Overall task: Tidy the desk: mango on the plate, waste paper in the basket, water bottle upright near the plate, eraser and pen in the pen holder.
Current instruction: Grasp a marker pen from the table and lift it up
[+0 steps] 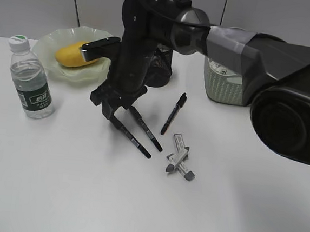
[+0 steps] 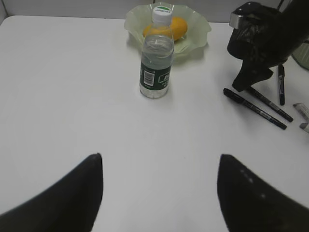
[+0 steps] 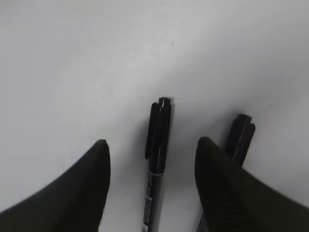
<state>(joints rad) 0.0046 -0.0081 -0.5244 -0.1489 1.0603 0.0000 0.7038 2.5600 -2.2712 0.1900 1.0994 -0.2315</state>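
Note:
The mango (image 1: 73, 54) lies on the pale green plate (image 1: 58, 39) at the back left. The water bottle (image 1: 31, 78) stands upright in front of the plate. My right gripper (image 1: 115, 110) is open and low over the desk (image 1: 83, 196), with one black pen (image 3: 160, 125) between its fingers (image 3: 152, 142) and a second pen (image 3: 240, 135) just outside the right finger. A third pen (image 1: 173, 113) lies apart. Two erasers (image 1: 179, 161) lie crossed further forward. The pen holder (image 1: 160, 67) is mostly hidden behind the arm. My left gripper (image 2: 159, 164) is open and empty.
The basket (image 1: 222, 89) stands at the back right, partly hidden by the right arm; something white with grey marks (image 1: 222, 70) shows inside it. The left wrist view shows the bottle (image 2: 156, 63), the plate (image 2: 195, 31) and the right arm (image 2: 265, 38).

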